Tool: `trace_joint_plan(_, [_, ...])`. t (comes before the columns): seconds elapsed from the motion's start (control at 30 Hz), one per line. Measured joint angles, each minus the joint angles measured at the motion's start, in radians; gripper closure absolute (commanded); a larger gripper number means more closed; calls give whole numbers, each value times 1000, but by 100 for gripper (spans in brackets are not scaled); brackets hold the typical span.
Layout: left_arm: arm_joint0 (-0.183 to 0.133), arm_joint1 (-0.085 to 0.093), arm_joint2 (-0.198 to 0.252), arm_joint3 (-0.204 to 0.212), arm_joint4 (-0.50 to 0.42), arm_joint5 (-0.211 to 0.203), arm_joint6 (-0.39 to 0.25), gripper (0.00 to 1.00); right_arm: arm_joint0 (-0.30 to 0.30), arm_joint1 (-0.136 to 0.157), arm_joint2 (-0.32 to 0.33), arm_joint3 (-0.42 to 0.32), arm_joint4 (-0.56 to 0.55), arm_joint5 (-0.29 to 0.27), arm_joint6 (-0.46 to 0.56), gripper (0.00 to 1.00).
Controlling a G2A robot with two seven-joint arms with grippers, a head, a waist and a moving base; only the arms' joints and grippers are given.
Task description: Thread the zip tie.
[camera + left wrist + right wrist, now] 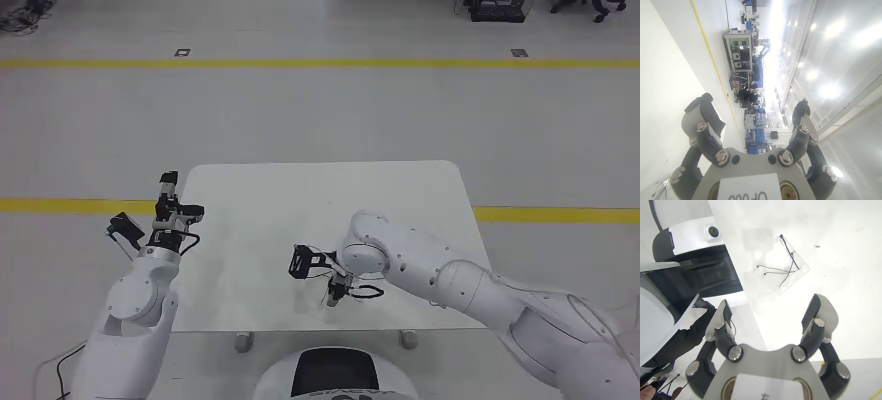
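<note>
At the left edge of the white rectangular table (300,200), the left gripper (754,100) is tipped up toward the hall with its fingers spread wide. The right gripper (770,300) hangs over the table's near side, fingers also apart. Close by it, thin black zip ties (792,254) lie loosely crossed in a clear square plastic tray (795,279).

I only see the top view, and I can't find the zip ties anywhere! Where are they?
Observer: In the right wrist view, thin black zip ties lie crossed in a clear square tray on the white table.
Operator: Is the right hand grabbing one?
Observer: No. The right hand is open and apart from the tray.
</note>
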State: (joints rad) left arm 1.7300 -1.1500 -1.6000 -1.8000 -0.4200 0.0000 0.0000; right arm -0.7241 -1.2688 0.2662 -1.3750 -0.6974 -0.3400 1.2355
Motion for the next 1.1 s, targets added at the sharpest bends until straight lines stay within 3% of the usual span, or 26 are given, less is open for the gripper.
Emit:
trace_joint_plan(0.33, [0,0,0,0,0,0,0,0,19,-63,-49,119,-4,0,-46,0])
trace_joint_plan(0.63, [0,0,0,0,0,0,0,0,18,-65,-53,121,-10,2,-50,0])
trace_joint_plan(0.87, [0,0,0,0,0,0,0,0,-5,-96,-68,168,-67,33,-84,0])
trace_joint_plan(1.1, [0,0,0,0,0,0,0,0,-5,-98,-68,168,-69,34,-85,0])
